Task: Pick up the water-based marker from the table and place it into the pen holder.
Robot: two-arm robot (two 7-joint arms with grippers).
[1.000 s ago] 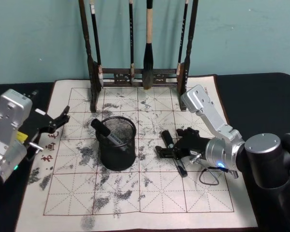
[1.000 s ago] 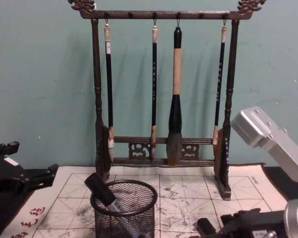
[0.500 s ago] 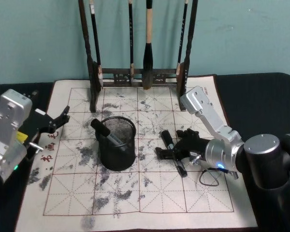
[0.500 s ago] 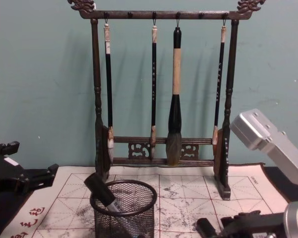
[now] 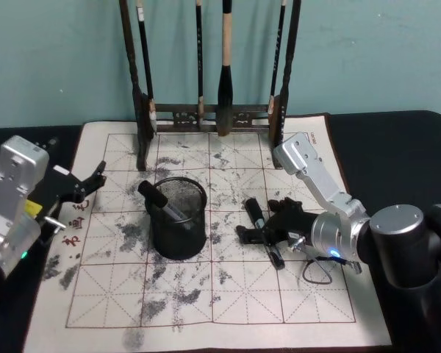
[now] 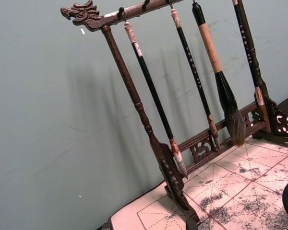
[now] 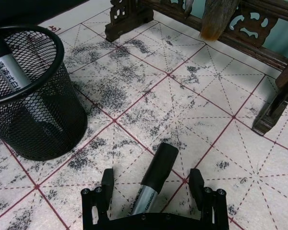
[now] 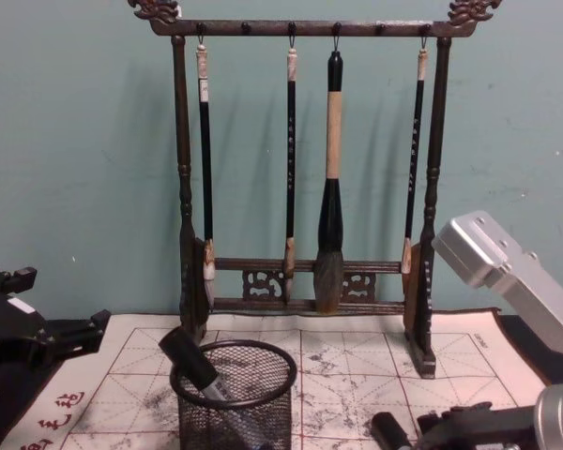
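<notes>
- Right gripper (image 5: 260, 233) sits low over the mat (image 5: 279, 309), to the right of the pen holder (image 5: 178, 239).
- Its jaws are spread. In the right wrist view one finger (image 7: 107, 184) stands on each side of the marker (image 7: 152, 184), with a gap on both sides.
- The marker lies flat on the mat, apart from the holder, with its black cap pointing toward the brush rack (image 5: 206, 114).
- The holder stands upright on the mat in front of the rack. A second marker (image 5: 162, 202) leans inside it, its cap above the rim.
- Left gripper (image 5: 92, 182) is raised over the mat's left edge, well apart from the holder. Its jaws are spread and hold nothing.
- Four brushes (image 8: 330, 187) hang on the rack at the back of the mat.
</notes>
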